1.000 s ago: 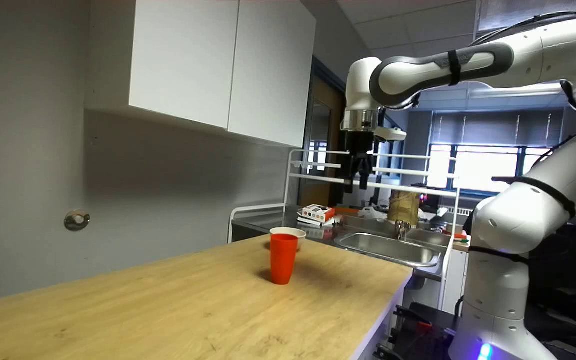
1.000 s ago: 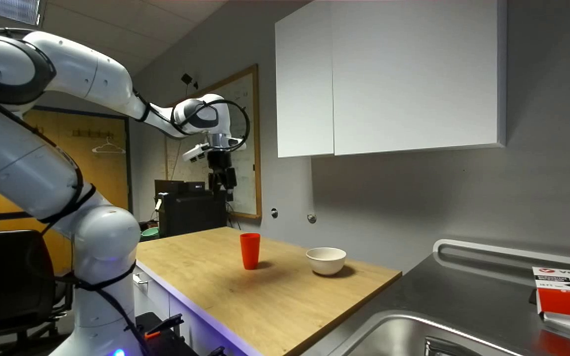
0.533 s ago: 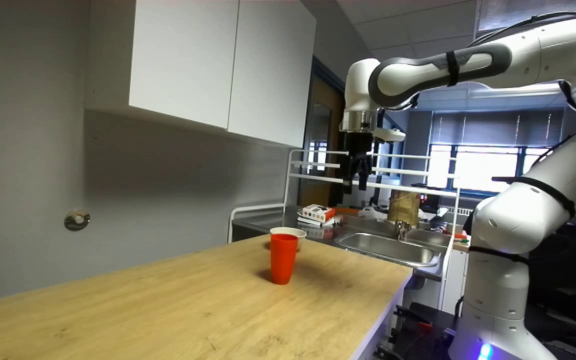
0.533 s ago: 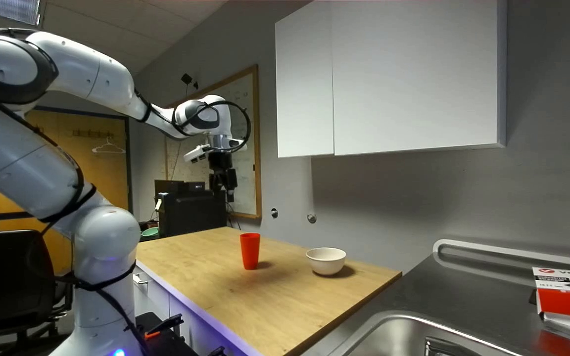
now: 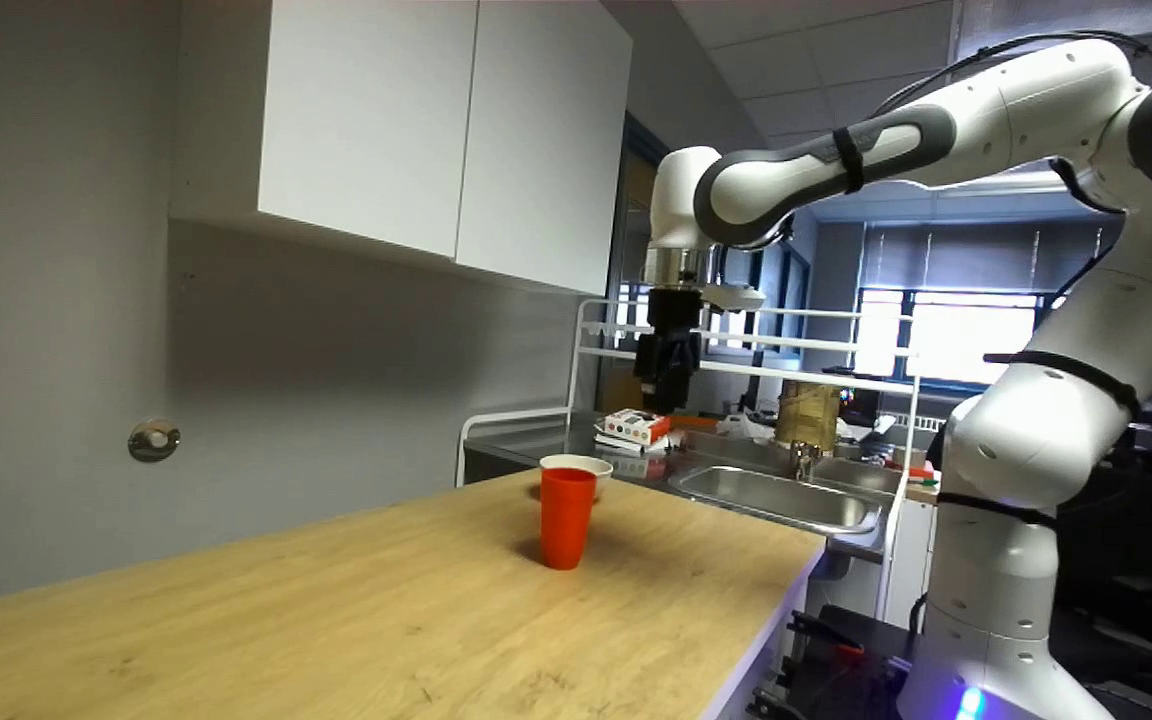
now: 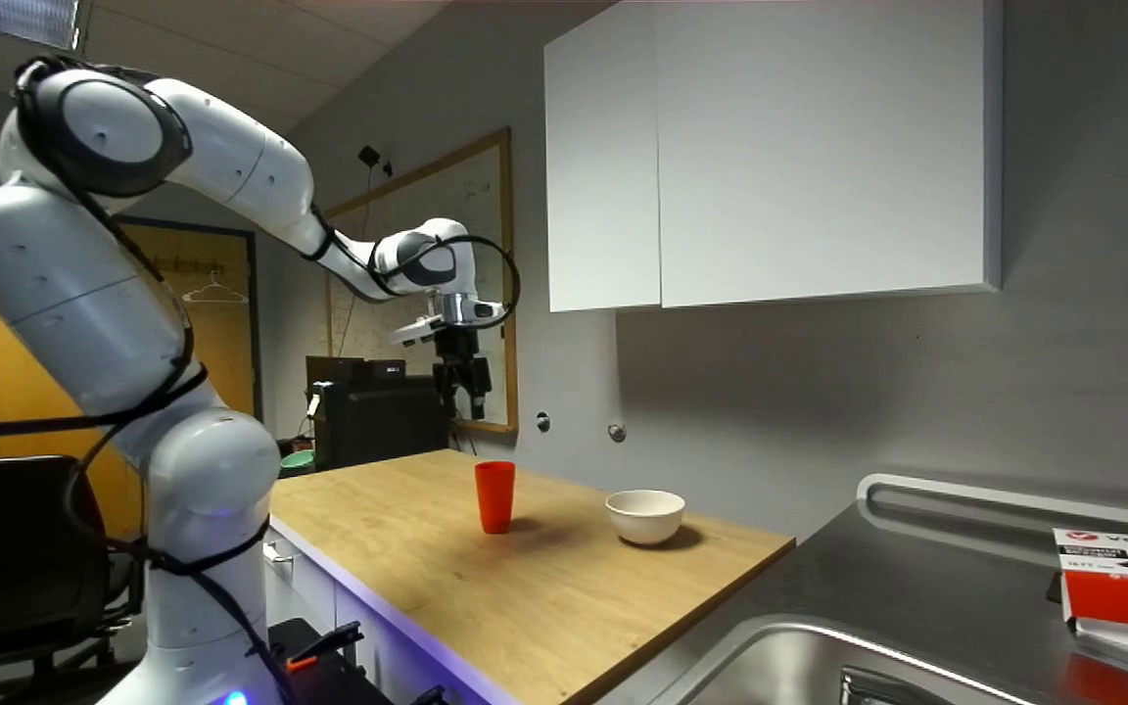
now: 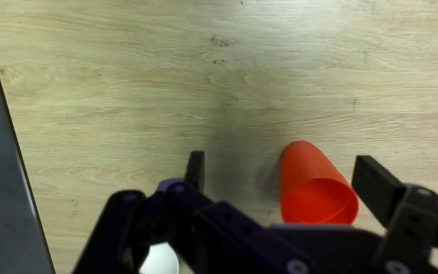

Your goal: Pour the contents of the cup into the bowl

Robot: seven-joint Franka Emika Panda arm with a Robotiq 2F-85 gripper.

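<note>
Smooth plastic cup [image 6: 495, 498]; wood-grain tabletop [image 5: 366, 620]; shiny metal sink [image 5: 776, 497].

The red tapered cup [image 6: 495, 498] stands upright on the table [image 6: 544, 599], below and apart from the end effector [image 6: 463, 408]. The whitish bowl [image 6: 645, 521] sits upright, also below it.

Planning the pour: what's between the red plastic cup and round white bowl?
Between cup and bowl, only bare tan wooden tabletop, seen in an exterior view.
</note>
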